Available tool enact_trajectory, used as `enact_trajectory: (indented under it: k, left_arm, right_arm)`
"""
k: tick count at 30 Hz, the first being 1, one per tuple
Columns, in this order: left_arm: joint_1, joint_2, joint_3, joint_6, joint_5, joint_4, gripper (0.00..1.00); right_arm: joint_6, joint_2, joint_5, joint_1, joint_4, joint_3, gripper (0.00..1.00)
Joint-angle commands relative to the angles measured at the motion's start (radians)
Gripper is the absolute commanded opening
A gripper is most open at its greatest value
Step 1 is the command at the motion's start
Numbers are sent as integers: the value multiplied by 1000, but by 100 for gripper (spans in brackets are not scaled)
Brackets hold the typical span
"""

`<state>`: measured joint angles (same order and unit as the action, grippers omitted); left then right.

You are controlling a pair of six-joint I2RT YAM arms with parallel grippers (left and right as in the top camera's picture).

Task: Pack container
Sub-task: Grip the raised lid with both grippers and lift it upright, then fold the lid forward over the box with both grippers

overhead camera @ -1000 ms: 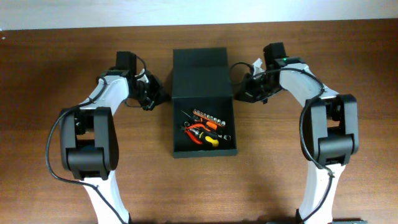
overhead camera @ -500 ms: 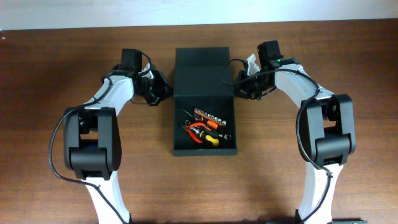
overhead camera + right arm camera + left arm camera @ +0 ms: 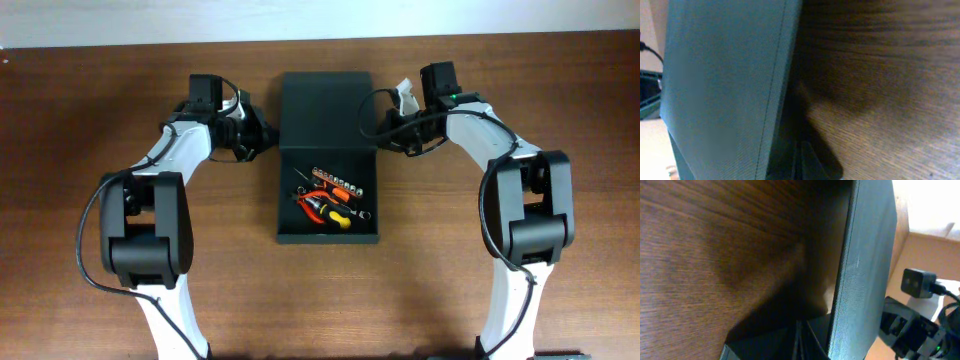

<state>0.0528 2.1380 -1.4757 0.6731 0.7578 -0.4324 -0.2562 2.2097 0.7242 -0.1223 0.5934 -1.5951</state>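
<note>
The container [image 3: 328, 233] sits mid-counter [image 3: 80, 110], its flap lid [image 3: 323, 110] folded open toward the far edge. Inside lie orange-handled pliers [image 3: 318, 209] and a row of sockets [image 3: 338, 184]. The left hand [image 3: 256, 141] is just beside the lid's left edge and the right hand [image 3: 386, 133] just beside its right edge. Both hands are pressed together.

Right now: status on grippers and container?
Left gripper at left edge of container lid, right gripper at right edge; both shut. Lid open, tools inside. Nothing blocking.
</note>
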Motion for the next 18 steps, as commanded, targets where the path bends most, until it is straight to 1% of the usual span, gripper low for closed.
enact_trajectory:
  k: [1, 5, 10, 14, 18]
  left_arm:
    - [18, 10, -60, -93, 119, -6, 2]
    - [18, 8, -106, -184, 118, -51, 2]
    - [18, -1, -190, -291, 117, -144, 2]
    - [18, -1, -264, -365, 103, -251, 2]
    - [18, -1, -322, -445, 36, -377, 2]
  right_arm:
    - [111, -83, 83, -23, -15, -21, 4]
    - [138, -124, 81, -23, -24, -21, 4]
    - [156, -168, 80, -23, -27, -21, 4]
    - [174, -206, 81, -23, -25, -21, 4]
    - [175, -241, 76, -23, -26, -21, 4]
